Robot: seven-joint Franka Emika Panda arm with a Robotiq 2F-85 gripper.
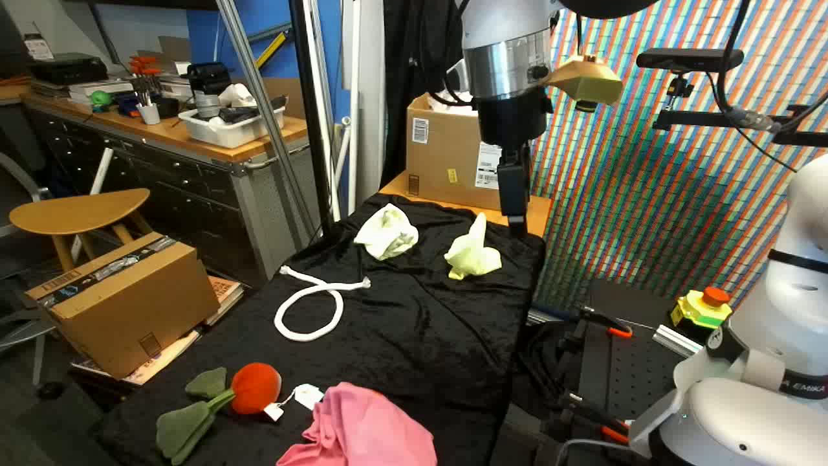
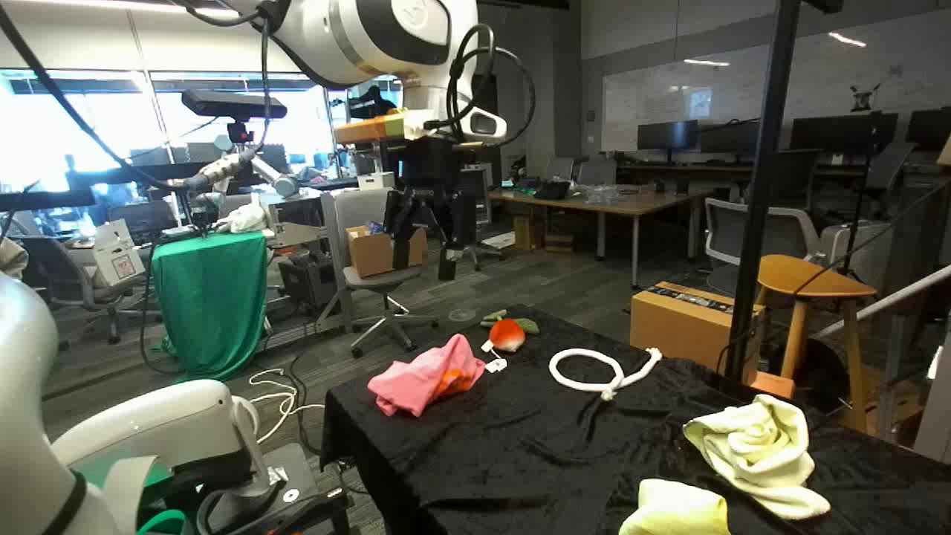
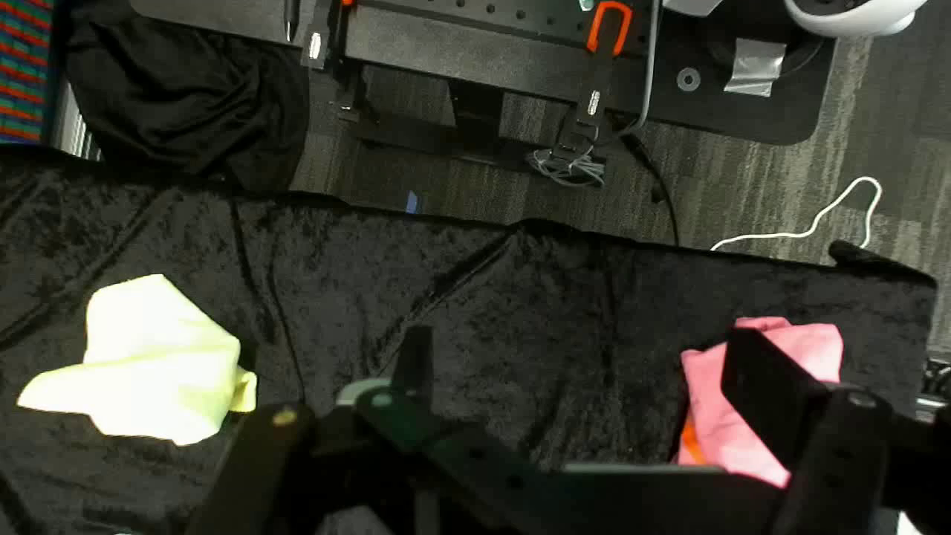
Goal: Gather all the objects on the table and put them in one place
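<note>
The end effector [image 3: 591,375] hangs above the tabletop [image 3: 520,319], fingers [image 3: 765,394] wide apart, only air between them; one partly hides the cloth [image 3: 724,423] in the wrist view.

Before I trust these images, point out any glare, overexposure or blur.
In an exterior view, the windows are blown out almost to white; in the wrist view, the pale cloth lump is overexposed, its folds partly lost, and the pincer looks dark and soft-edged, apparently out of focus.
</note>
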